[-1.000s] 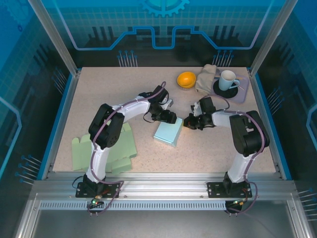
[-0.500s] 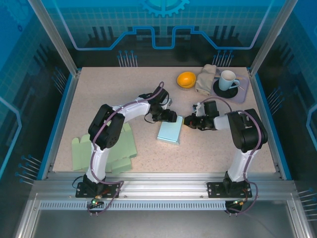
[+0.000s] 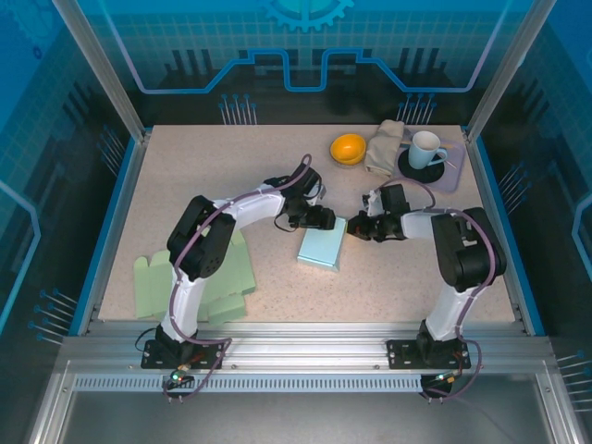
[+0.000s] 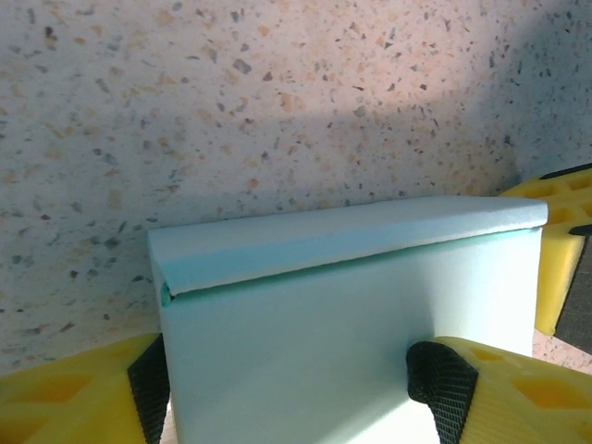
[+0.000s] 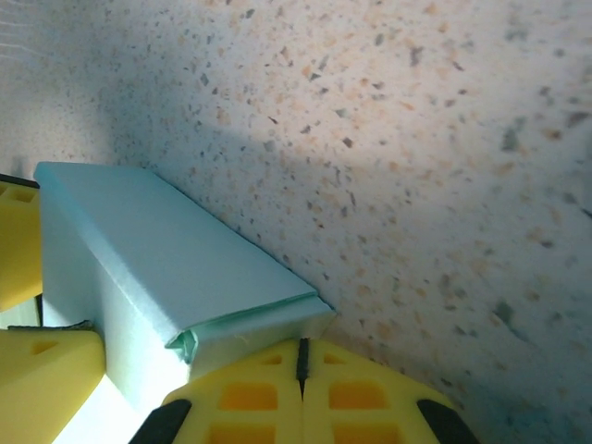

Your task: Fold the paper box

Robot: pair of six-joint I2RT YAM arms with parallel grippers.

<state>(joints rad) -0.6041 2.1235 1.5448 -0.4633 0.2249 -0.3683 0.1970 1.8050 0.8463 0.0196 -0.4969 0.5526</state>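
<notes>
So the light blue folded paper box (image 3: 322,248) sits mid-frame, long axis roughly up-down, top end between the spread left hand (image 3: 319,220) and pressed-together right hand (image 3: 354,228).

Two white arms (image 3: 242,207) with black joints, purple cables (image 3: 172,294); yellow claw fingers (image 4: 518,388), black ribbed pads (image 4: 442,379).

A table (image 3: 203,176) with a beige top speckled in brown and grey stands inside a frame of silver metal posts (image 3: 97,69) – the walls (image 3: 305,55) between them are blue panels printed with pale circuit lines. Blue strips (image 3: 113,227) edge the tabletop, a ribbed metal rail (image 3: 305,344) runs along its near side, and soft grey shadows lie on the surface
</notes>
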